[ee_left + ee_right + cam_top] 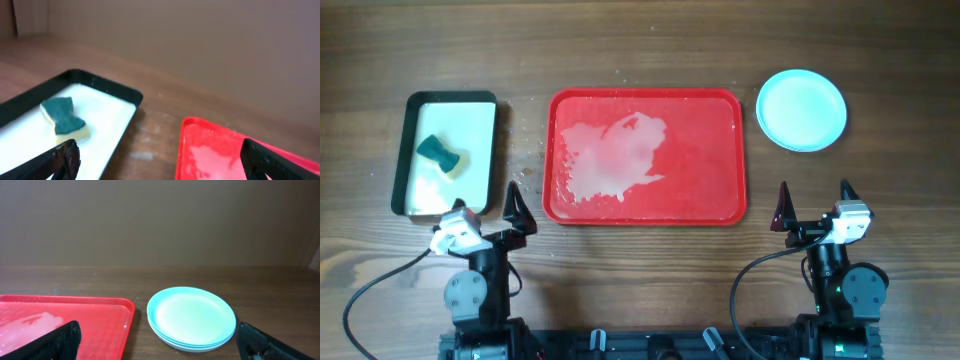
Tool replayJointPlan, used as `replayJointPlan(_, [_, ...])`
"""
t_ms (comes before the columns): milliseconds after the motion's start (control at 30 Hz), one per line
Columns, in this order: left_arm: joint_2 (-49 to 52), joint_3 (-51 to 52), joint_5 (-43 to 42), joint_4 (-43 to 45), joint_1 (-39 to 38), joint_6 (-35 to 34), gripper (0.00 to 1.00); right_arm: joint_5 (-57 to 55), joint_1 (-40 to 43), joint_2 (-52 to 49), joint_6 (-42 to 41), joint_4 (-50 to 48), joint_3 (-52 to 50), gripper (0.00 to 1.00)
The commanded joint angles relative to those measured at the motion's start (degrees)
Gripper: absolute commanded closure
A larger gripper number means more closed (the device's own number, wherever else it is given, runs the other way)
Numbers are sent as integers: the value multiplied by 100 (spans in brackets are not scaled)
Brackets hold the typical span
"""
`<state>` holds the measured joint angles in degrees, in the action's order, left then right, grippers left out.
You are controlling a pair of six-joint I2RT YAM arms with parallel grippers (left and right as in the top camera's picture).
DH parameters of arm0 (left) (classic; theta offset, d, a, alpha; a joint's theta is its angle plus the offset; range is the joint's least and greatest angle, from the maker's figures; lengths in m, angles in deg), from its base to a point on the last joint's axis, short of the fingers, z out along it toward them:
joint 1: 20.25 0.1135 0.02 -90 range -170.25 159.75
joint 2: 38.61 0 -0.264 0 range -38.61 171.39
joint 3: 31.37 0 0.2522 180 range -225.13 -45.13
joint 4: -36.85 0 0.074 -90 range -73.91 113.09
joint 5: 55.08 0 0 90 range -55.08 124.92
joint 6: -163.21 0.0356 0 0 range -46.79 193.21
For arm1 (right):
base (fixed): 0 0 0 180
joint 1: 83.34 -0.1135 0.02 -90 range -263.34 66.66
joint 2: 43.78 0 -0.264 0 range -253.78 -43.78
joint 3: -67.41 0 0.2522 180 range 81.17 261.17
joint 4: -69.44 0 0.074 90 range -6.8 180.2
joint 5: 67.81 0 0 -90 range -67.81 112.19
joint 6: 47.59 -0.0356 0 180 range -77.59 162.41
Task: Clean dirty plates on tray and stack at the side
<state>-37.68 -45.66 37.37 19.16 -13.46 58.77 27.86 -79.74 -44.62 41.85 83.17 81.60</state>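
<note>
We see the plates (801,110) stacked just right of the tray (710,150), off it. Our left gripper (486,203) and right gripper (814,198) hang spread wide and empty near the tray's front edge.

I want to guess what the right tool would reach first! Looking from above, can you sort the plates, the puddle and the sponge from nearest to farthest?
1. Plates, just ahead of the right tool.
2. Puddle, on the tray's left half.
3. Sponge, in the far-left pan.
</note>
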Motion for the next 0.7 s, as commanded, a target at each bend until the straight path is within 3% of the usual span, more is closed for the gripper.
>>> replayJointPlan(0, [-76,20,122,-7,-35,326,0,-79,24,57,52,-11,-13,0])
replayJointPlan(100, [-76,20,-4,-24,-212,1207,0,-81,24,57,52,-11,-13,0])
replayJointPlan(167, [-74,20,-46,-31,-289,1432,0,-79,24,57,52,-11,-13,0])
replayJointPlan(667, [-74,20,-109,-42,-295,1838,0,-79,24,57,52,-11,-13,0])
